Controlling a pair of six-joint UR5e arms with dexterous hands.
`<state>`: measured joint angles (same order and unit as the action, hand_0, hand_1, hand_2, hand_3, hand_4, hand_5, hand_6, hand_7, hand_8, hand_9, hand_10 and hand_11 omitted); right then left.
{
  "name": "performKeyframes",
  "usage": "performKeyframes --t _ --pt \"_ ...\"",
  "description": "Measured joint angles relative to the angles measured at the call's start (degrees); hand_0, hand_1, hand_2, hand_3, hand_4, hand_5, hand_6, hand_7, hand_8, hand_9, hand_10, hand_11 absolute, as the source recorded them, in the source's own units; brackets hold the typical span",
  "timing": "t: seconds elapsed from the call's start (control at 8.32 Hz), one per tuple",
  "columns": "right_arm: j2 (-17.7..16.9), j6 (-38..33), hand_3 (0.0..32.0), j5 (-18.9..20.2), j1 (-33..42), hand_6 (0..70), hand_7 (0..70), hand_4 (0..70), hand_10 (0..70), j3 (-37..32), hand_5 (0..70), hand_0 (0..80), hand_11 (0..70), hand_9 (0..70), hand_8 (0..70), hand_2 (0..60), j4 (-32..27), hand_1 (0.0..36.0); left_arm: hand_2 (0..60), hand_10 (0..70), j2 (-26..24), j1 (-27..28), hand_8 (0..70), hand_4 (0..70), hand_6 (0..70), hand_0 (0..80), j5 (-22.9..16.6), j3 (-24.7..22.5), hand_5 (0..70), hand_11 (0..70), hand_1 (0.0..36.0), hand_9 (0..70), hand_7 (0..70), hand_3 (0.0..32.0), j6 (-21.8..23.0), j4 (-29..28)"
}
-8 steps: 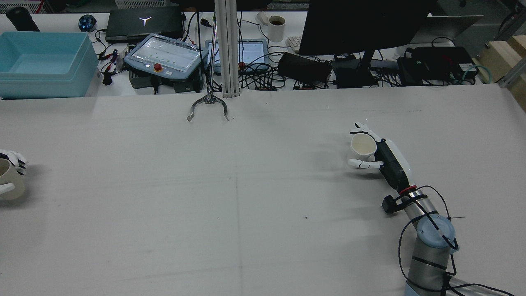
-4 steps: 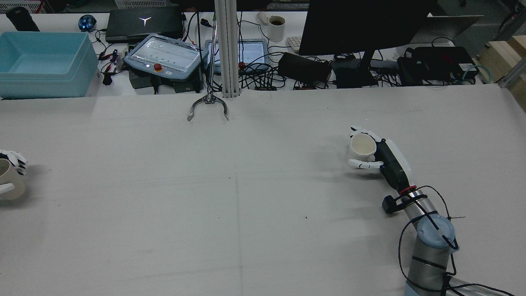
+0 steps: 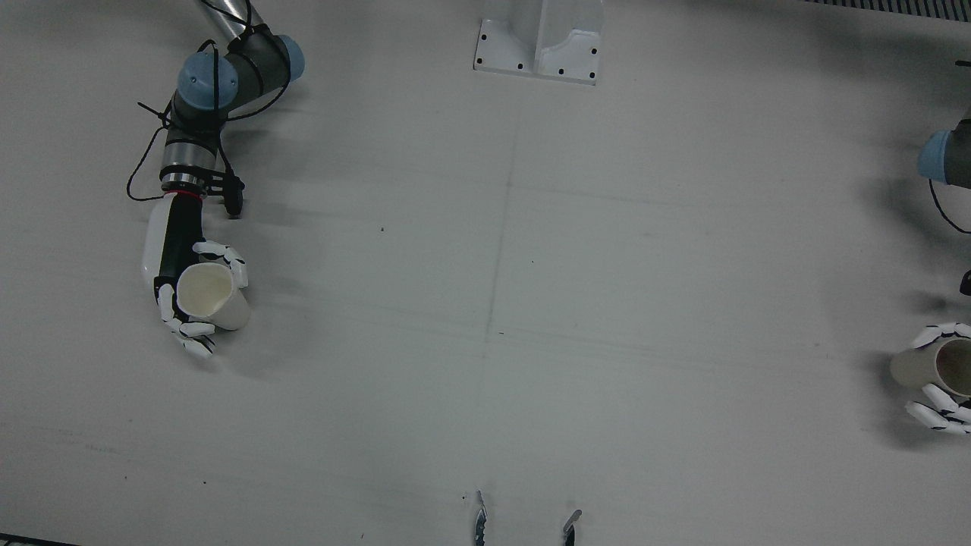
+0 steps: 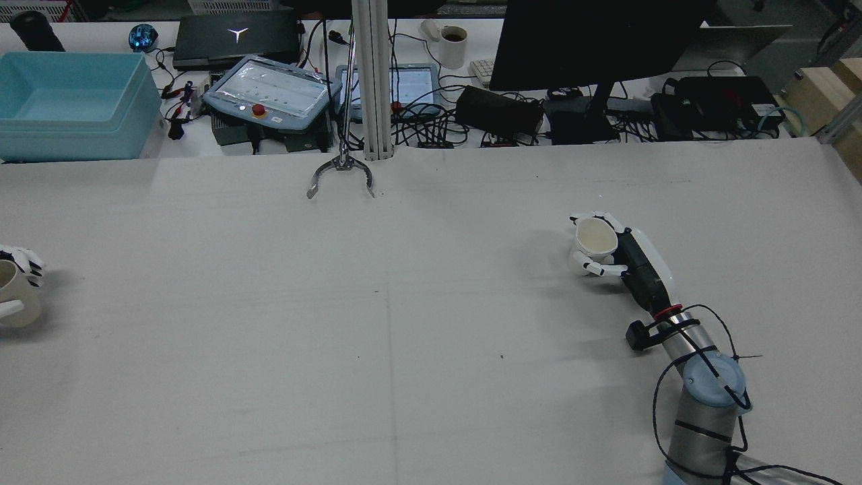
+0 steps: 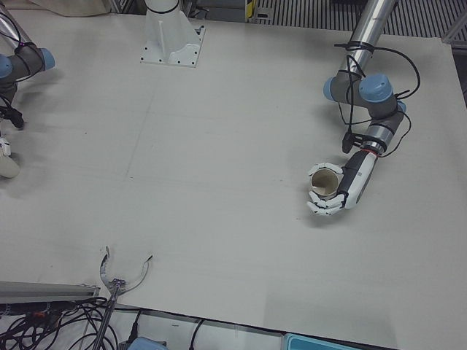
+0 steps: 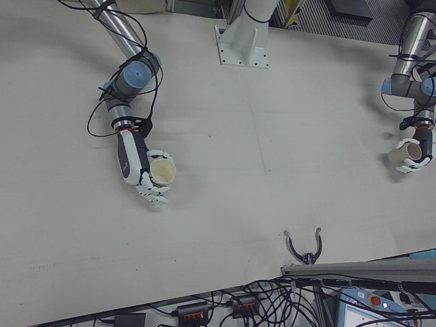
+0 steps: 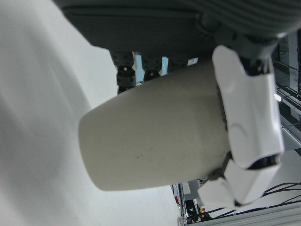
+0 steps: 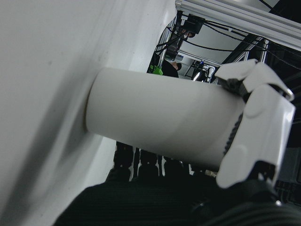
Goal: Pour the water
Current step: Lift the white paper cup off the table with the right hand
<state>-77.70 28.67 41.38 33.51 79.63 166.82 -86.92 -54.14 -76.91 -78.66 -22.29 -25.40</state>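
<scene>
Cups first. How does the right cup look from your seat?

Plain cream, matte, straight-sided with a slight taper toward the base. I see the same pale cream inside its mouth; whether it has water in it I cannot tell.

Where is it?

Taking the rear view as my clock face, it sits at about 3 o'clock on the table. My right hand has its white fingers wrapped around the wall, a thumb on one side and the rest on the other. From the right hand view the base meets the table surface and the cup stands about upright.

And the left cup?

Same shape, a shade more beige, with a darker brownish inside. It is at 9 o'clock, right at the edge of the rear view and well apart from the other. My left hand grips it from the side, fingers curled round the upper wall. In the left hand view it leans a little, and I cannot tell whether the base is touching the table.
</scene>
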Motion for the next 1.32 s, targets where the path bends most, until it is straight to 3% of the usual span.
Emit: performKeyframes --t 0.48,0.72,1.32 --pt "0.00 -0.01 0.0 0.00 -0.03 34.4 31.4 0.0 39.7 0.00 59.3 40.3 57.2 37.3 31.4 60.0 0.01 30.5 60.0 27.0 0.00 0.00 30.6 45.2 35.4 54.2 0.00 0.00 68.1 40.6 28.1 41.3 38.3 0.0 -0.03 -0.03" --pt "0.00 -0.10 0.0 -0.08 -0.03 32.3 30.2 0.0 35.8 0.00 58.6 42.1 52.3 35.0 29.0 60.0 0.00 28.7 60.0 27.1 0.02 0.00 30.5 45.1 35.2 54.3 0.00 0.00 68.0 40.7 28.2 41.1 37.9 0.0 -0.03 -0.04" --pt "0.03 -0.55 0.0 0.20 1.04 30.8 29.9 0.0 31.8 1.66 60.2 45.9 47.4 30.2 25.7 60.0 0.03 30.8 59.4 26.9 0.08 -0.04 30.7 46.2 35.5 54.8 0.00 -0.07 68.6 40.4 28.0 41.1 38.2 0.0 0.12 -0.02"
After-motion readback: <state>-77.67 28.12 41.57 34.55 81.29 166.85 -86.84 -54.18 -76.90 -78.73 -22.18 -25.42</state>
